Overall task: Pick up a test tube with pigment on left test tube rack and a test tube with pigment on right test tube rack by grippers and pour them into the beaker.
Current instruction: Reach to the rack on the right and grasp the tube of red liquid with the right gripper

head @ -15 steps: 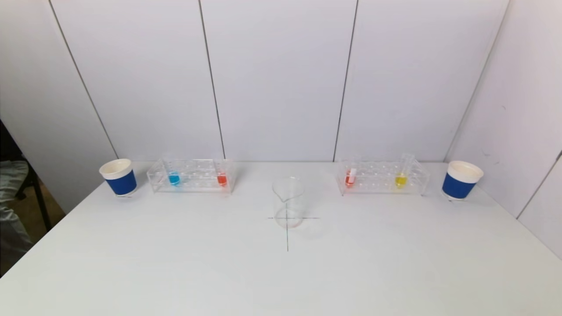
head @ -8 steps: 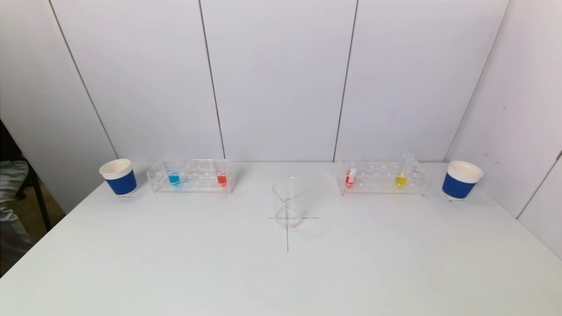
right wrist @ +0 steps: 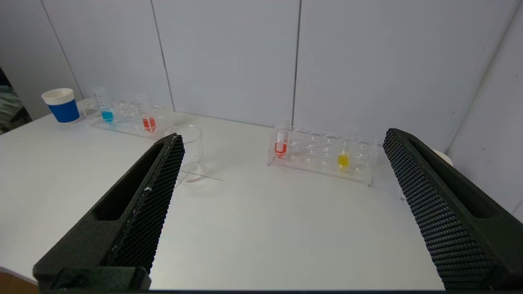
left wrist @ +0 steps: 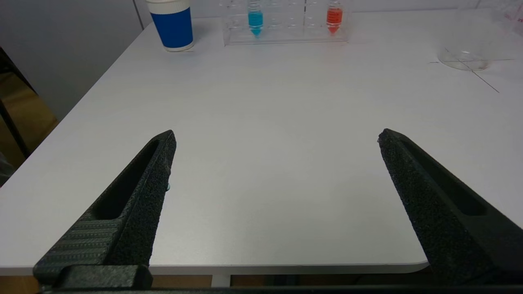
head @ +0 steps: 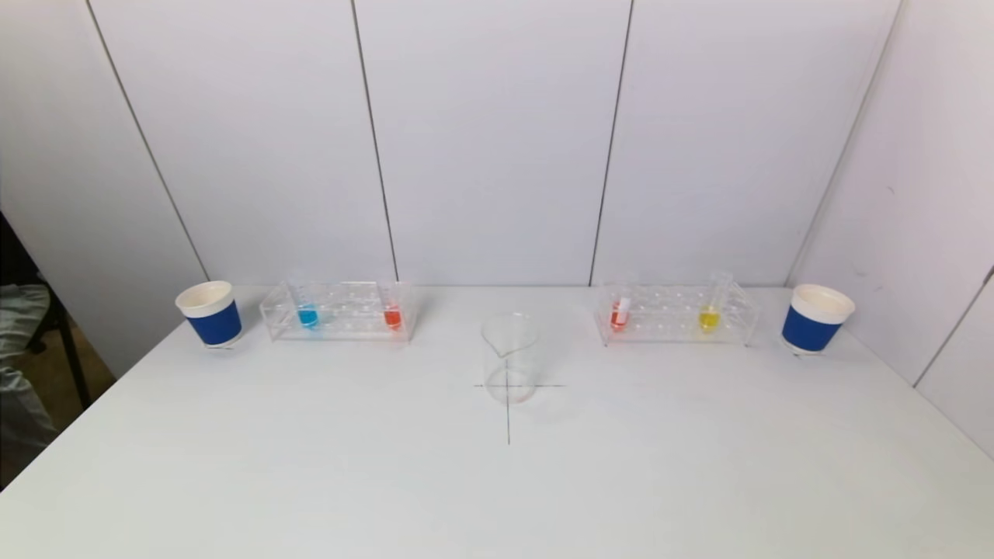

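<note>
A clear left rack (head: pixel 338 310) at the back left holds a blue tube (head: pixel 307 314) and a red tube (head: pixel 392 316). A clear right rack (head: pixel 675 314) at the back right holds a red tube (head: pixel 620 314) and a yellow tube (head: pixel 708 317). A clear glass beaker (head: pixel 509 357) stands on a pencil cross at the table's middle. Neither gripper shows in the head view. My left gripper (left wrist: pixel 276 136) is open and empty over the table's near left edge. My right gripper (right wrist: pixel 284 136) is open and empty over the near right part, facing the right rack (right wrist: pixel 322 155).
A blue paper cup (head: pixel 210 313) stands left of the left rack. Another blue cup (head: pixel 815 318) stands right of the right rack. White wall panels close the back and right side. The table's left edge (head: pixel 62 435) drops to the floor.
</note>
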`<state>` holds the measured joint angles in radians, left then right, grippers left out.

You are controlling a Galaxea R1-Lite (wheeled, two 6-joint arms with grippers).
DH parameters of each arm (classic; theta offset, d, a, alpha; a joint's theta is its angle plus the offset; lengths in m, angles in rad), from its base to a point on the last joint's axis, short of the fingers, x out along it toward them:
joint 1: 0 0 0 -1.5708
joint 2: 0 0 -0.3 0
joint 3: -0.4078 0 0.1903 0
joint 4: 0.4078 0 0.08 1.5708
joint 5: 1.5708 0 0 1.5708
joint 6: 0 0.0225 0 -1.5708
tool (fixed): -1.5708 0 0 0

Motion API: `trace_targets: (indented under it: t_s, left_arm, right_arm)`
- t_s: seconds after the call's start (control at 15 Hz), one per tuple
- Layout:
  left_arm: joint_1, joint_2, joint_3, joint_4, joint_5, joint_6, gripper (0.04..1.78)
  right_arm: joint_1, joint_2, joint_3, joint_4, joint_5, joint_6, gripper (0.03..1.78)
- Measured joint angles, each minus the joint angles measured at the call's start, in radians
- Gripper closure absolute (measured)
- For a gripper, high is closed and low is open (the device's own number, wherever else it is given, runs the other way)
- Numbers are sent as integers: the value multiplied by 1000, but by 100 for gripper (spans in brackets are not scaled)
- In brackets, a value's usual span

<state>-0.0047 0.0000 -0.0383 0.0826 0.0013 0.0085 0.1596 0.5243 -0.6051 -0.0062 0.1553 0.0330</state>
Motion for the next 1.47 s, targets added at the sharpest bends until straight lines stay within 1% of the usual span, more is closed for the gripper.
trace_targets:
  t_s: [0.13, 0.33, 0.47, 0.73, 0.93, 1.07, 1.47]
  left_arm:
    - [0, 0, 0, 0, 0, 0, 9]
    - [0, 0, 0, 0, 0, 0, 9]
    - [0, 0, 0, 0, 0, -1, 9]
    - [0, 0, 0, 0, 0, 0, 9]
    - [0, 0, 0, 0, 0, 0, 9]
    - [0, 0, 0, 0, 0, 0, 9]
    - [0, 0, 0, 0, 0, 0, 9]
  right_arm:
    - [16, 117, -40, -73, 34, 1, 4]
    - [23, 293, -80, -170, 100, -4, 4]
    - [21, 413, -92, -250, 123, -3, 4]
    - [14, 661, -110, -451, 131, -2, 4]
    - [12, 832, -118, -570, 131, -9, 4]
    - [13, 932, -118, -645, 130, -15, 4]
    - [22, 1203, -92, -929, 114, -11, 4]
